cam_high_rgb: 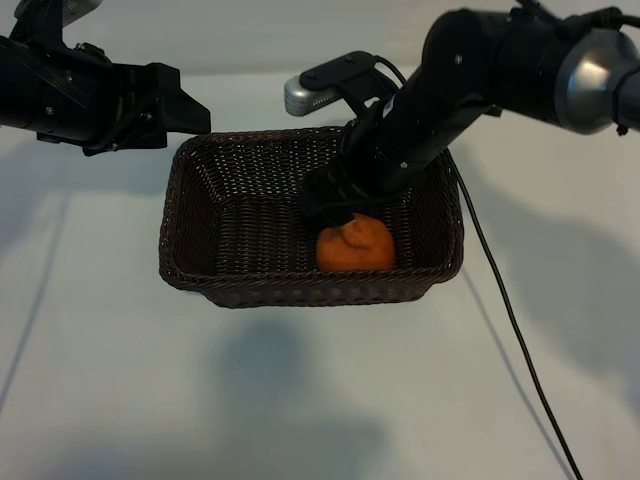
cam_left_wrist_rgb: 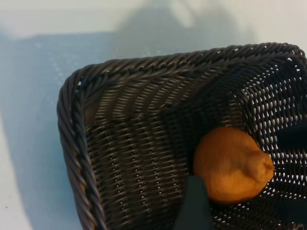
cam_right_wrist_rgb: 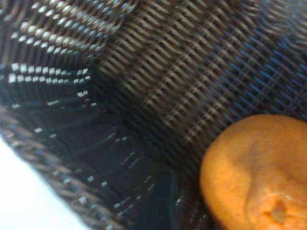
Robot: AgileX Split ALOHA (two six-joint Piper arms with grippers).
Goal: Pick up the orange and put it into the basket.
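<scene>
The orange (cam_high_rgb: 355,247) lies on the floor of the dark-brown wicker basket (cam_high_rgb: 300,292), near its front right corner, knob turned up. My right gripper (cam_high_rgb: 338,210) reaches down into the basket and hovers just behind and above the orange. In the right wrist view one dark finger (cam_right_wrist_rgb: 163,203) stands apart from the orange (cam_right_wrist_rgb: 259,172), with basket weave (cam_right_wrist_rgb: 192,62) between them, so the jaws are open. My left gripper (cam_high_rgb: 185,115) hangs open above the basket's far left corner, holding nothing. Its wrist view looks down on the orange (cam_left_wrist_rgb: 230,165) and the basket rim (cam_left_wrist_rgb: 72,124).
A black cable (cam_high_rgb: 510,320) trails from the right arm across the white table towards the front right. The right wrist's silver camera (cam_high_rgb: 305,92) juts over the basket's far rim. The basket's walls hem in the right gripper.
</scene>
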